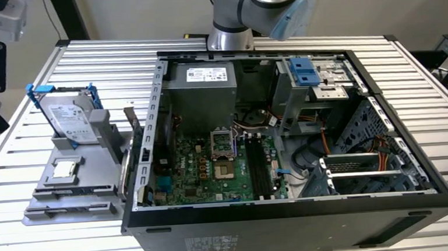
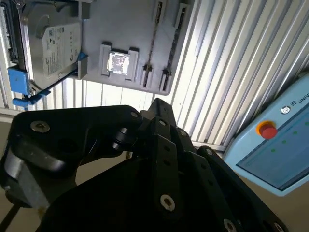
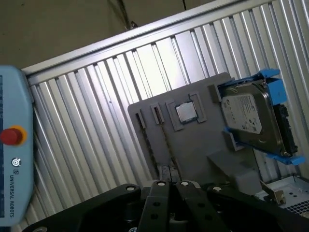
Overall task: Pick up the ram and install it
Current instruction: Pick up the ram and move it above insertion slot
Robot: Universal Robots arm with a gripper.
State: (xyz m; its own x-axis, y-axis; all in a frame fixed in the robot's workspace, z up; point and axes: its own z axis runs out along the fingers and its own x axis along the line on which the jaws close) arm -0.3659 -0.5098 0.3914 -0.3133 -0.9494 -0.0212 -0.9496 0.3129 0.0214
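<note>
Exterior view is showing a ridged metal table (image 1: 416, 84) with an open computer case (image 1: 293, 229) sitting on it. Inside the case a green board (image 1: 200, 176) is lying flat, and its long black slots (image 1: 258, 167) are looking bare. A gray holder (image 1: 47, 215) is sitting on the table just beside the case, on the exterior view's left. A silver hard drive (image 1: 72, 117) in a blue frame is standing at the far end of the holder, and a small square chip (image 1: 65, 170) is lying nearer. The arm (image 1: 237, 17) is rising from the far side of the table. In both wrist views the black gripper (image 3: 169, 203) (image 2: 159, 159) is hanging above the table, well apart from the holder, and it is clenched shut on nothing. A thin long stick that looks like the ram (image 3: 167, 142) (image 2: 153, 43) is standing on its edge in a groove of the holder. It is sitting just beside the chip, on the side away from the hard drive, and the gripper is not touching it. A light blue box with a red button (image 2: 266, 129) is lying past the table's edge.
</note>
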